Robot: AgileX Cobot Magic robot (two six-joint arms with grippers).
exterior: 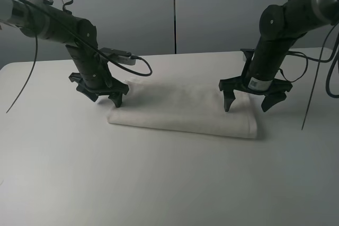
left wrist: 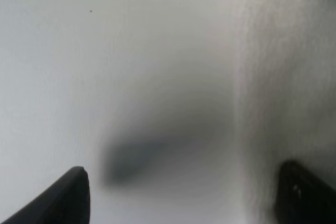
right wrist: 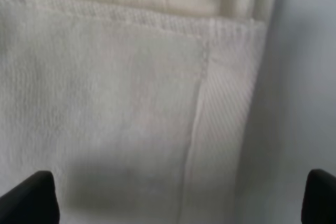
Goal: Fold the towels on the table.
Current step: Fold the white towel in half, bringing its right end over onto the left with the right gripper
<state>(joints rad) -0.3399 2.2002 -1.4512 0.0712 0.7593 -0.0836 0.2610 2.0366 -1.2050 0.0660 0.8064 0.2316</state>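
The white-to-cream terry cloth towel [exterior: 185,112] lay on the large plain matte white table [exterior: 159,183] as a long, thick band. The right wrist view showed stacked edges, so it appeared to have been folded lengthwise at least once. As a judgement, the task was partway done: the band had not yet been folded across its length into a compact stack, and nothing was being lifted. The black two-fingered left gripper [exterior: 107,99] stood with its jaws wide apart and empty, low over one short end of the towel. In its own wrist view [left wrist: 186,198], one finger hung over bare tabletop and the other over the fuzzy terry, so the towel's edge ran between them. The black right gripper [exterior: 247,104] was likewise spread wide and held nothing. It straddled the opposite end, with one finger above the cloth and the other just beyond the end, over the table. The towel's ribbed woven border band [right wrist: 220,129] lay directly beneath it. Whether any fingertip touched the cloth could not be told.
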